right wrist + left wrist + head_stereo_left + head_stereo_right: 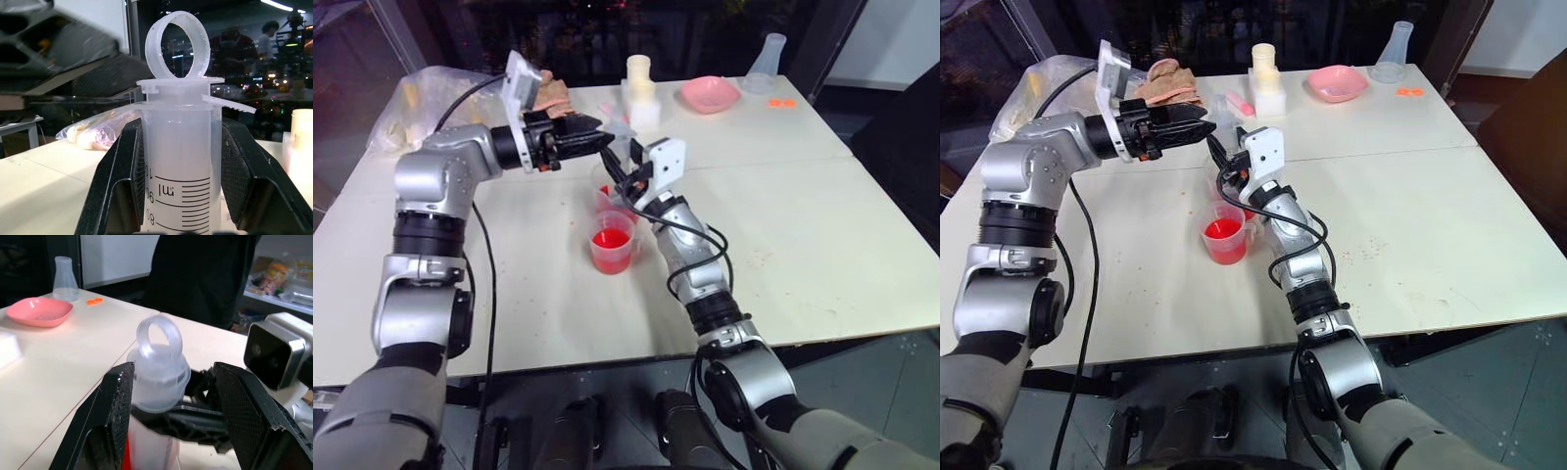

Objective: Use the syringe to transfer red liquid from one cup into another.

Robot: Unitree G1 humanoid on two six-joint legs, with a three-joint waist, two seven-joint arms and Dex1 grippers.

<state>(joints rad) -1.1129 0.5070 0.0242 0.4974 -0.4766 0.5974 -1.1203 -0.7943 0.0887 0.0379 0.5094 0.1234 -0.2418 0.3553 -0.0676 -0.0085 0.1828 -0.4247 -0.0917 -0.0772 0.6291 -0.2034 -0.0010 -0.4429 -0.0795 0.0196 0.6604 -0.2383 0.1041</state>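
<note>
Two cups sit nearest me: the shorter cup [612, 243] with red liquid [611, 238] in it, and the taller cup [1226, 188] just behind, half hidden by my right arm. My right gripper [178, 161] is clenched on the syringe [180, 147] barrel, upright over the cups, plunger down. The barrel is light, stiff and smooth, so I judge a flank grip below the flange is safest. My left gripper [173, 401] stands released, fingers still short of the plunger ring [159, 337]; that ring is the place to pull. Farther back stand a pink bowl [710, 93] and a conical flask [766, 64].
</note>
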